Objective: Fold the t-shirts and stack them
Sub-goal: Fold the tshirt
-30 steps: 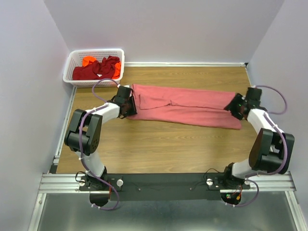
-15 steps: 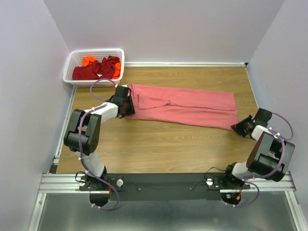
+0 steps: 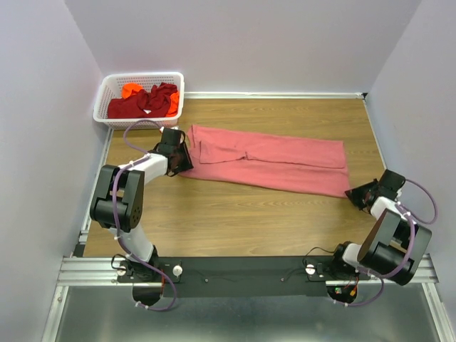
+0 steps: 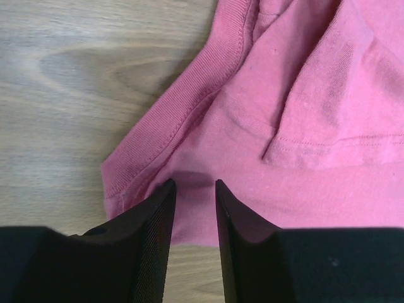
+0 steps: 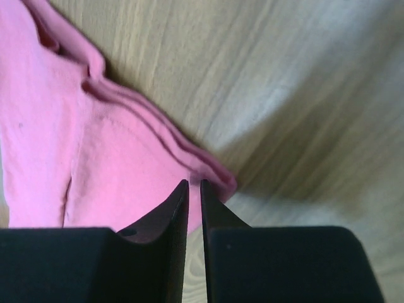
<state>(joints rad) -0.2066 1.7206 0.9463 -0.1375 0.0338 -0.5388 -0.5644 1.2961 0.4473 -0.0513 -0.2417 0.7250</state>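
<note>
1. Worktop (image 3: 235, 221): wood-grain board, walled on three sides, with both arms mounted at its near edge.

2. Salmon-pink shirt (image 3: 271, 160): the largest garment. It lies folded into a long band across the far half of the worktop, running from near the basket on the left toward the right wall. The ribbed collar and a stitched sleeve hem show at its left end (image 4: 303, 95).

3. Basket (image 3: 139, 122): white plastic lattice, in the far left corner, just beyond the pink shirt's left end.

4. Dark red shirt (image 3: 142, 103): crumpled inside the basket, filling most of it.

5. Orange shirt (image 3: 131, 90): crumpled in the same basket, showing behind and to the right of the dark red one.

6. Left fingers (image 4: 151, 227): set partway apart, resting on the near left edge of the salmon-pink shirt.

7. Right fingers (image 5: 167, 214): drawn together to a thin slit, pinching the near right corner of the salmon-pink shirt, low against the worktop.
</note>
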